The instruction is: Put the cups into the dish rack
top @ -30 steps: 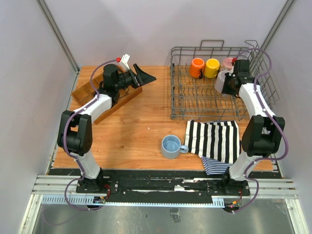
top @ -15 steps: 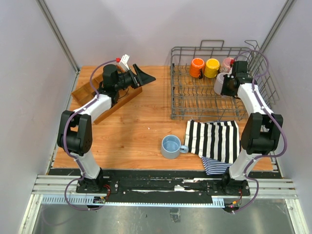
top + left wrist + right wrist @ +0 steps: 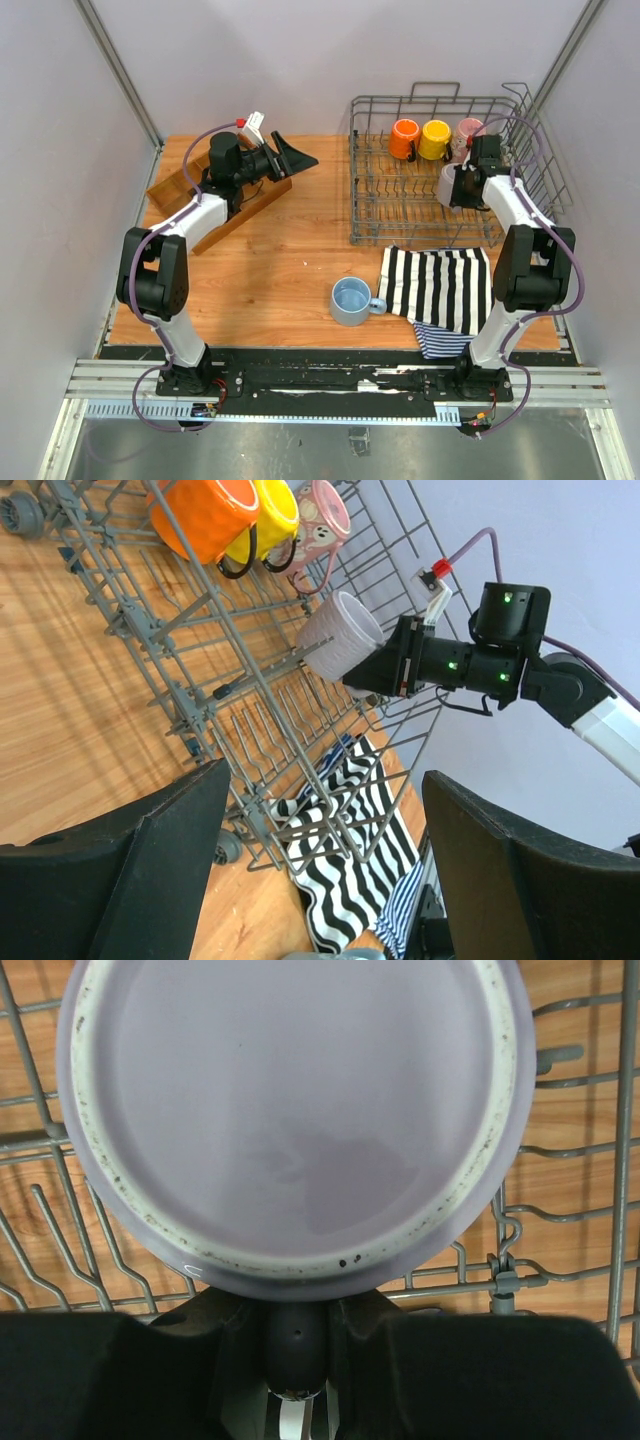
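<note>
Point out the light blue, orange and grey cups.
light blue cup (image 3: 349, 299): top external view, inner bottom.
orange cup (image 3: 404, 140): top external view, body.
grey cup (image 3: 335, 638): left wrist view, side wall.

Colour in the grey wire dish rack (image 3: 400, 215): an orange mug (image 3: 404, 138), a yellow mug (image 3: 435, 139) and a translucent pink mug (image 3: 468, 129), the last carrying small dark marks. The grey mug (image 3: 338, 635) shows a pale lilac base ringed in off-white and flecked with dark specks. The remaining mug (image 3: 350, 300) is light blue, on a warm brown wood-grain table (image 3: 270, 250). The striped cloth (image 3: 440, 280) is boldly banded black and white, with finer blue-and-white stripes at its near edge.
</note>
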